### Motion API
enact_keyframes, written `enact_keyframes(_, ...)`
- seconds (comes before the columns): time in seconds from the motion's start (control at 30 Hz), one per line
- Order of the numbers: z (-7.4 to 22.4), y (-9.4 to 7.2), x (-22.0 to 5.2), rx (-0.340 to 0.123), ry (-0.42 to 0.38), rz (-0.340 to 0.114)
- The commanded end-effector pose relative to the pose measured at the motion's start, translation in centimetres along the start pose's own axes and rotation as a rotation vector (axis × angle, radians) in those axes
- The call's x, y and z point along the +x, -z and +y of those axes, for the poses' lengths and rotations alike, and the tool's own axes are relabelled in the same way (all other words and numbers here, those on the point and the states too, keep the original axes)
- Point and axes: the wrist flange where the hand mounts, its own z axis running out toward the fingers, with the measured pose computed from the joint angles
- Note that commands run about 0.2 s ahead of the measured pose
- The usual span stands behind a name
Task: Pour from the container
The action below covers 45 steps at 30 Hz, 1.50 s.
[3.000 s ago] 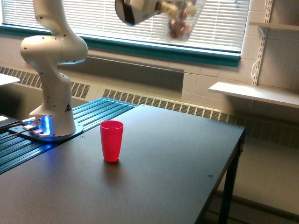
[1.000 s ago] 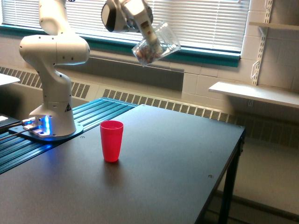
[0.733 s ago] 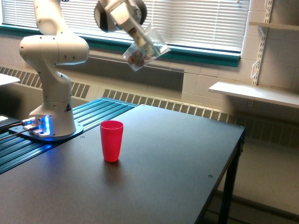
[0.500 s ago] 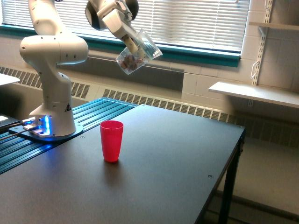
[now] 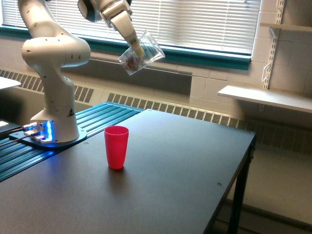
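Container [image 5: 141, 53]: clear cup, brownish pieces settled at its lower end, held high in the air and tilted, mouth angled up toward the exterior view's right. Gripper [image 5: 137, 48] is clamped on its wall. Red cup [image 5: 116, 146] stands upright on the dark table [image 5: 185, 170], well below and slightly left. Judgement: the tilt keeps contents in until the container is lined up over the cup.

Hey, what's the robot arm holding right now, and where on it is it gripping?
The gripper holds the clear container with brownish pieces inside, gripped by its side wall, tilted above the table.
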Motion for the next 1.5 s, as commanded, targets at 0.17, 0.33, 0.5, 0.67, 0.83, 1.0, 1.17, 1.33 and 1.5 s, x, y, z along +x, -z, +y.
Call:
enact_keyframes(0.17, 1.4, 0.3, -1.3, 0.069, 0.216, -0.094)
enact_keyframes(0.33, 2.3, 0.9, -1.3, 0.079, 0.322, -0.142)
enact_keyframes(0.5, 3.5, 1.5, -1.3, 0.083, 0.414, -0.166)
enact_keyframes(0.67, 4.9, 1.7, -1.0, 0.073, 0.509, -0.158)
enact_keyframes(0.83, 6.3, 2.0, -0.4, 0.074, 0.593, -0.141)
enact_keyframes(1.0, 7.9, 1.9, 0.1, 0.079, 0.661, -0.141)
enact_keyframes(1.17, 9.9, 1.5, 0.2, 0.083, 0.722, -0.157)
enact_keyframes(1.33, 11.8, 0.7, 0.0, 0.092, 0.775, -0.174)
enact_keyframes(1.5, 14.0, -0.5, -0.6, 0.095, 0.831, -0.198)
